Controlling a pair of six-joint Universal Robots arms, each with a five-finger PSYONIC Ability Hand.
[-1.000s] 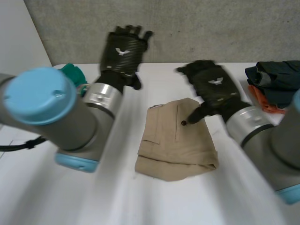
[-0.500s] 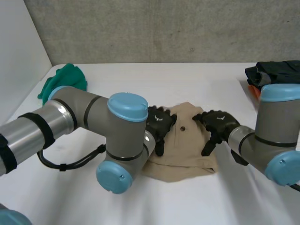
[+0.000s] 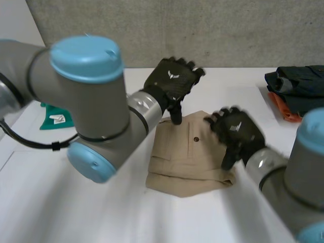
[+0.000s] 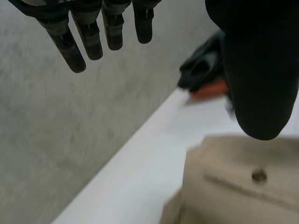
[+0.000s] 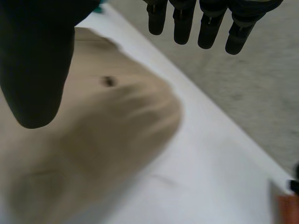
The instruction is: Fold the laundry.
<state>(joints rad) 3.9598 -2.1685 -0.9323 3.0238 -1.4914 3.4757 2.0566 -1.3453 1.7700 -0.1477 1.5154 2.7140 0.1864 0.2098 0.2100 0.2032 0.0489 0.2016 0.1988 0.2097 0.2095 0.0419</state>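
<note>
Nearest is bare white desk [image 3: 202, 223], then the tan garment [image 3: 190, 159], mid-desk, already folded into a thick bundle w/ its long axis running near-to-far and a fat fold at the near edge. The right hand [image 3: 235, 130] hangs over the bundle's right edge, approx. halfway along. The left hand [image 3: 172, 81] is farther out, over the far-left corner, thumb pointing down at the cloth's far edge. Whether either hand touches the cloth, I can't tell. Both hands are released: fingers straight & spread, nothing btwn fingers and thumb. Key relation for the next move, as I judge it: the garment lies below & btwn the two hands, right hand nearer, so a smoothing press or another fold across the long axis prob. starts from the right edge and the far corner. The head view gives the backs of the hands; the wrist views add the palm side. In the left wrist view the fingers are straight in the air and the thumb is above the tan cloth, near its button [image 4: 258, 175]. In the right wrist view the same button [image 5: 109, 81] sits beside the thumb, fingers straight beyond the cloth's rounded edge. Farther off, a green cloth [image 3: 56, 119] lies at the desk's left, partly hidden by the left arm [image 3: 86, 96]. A dark pile [image 3: 298, 81] w/ an orange piece [image 3: 283, 109] sits far right, well apart from the bundle. Grey wall [image 3: 243, 30] behind.
</note>
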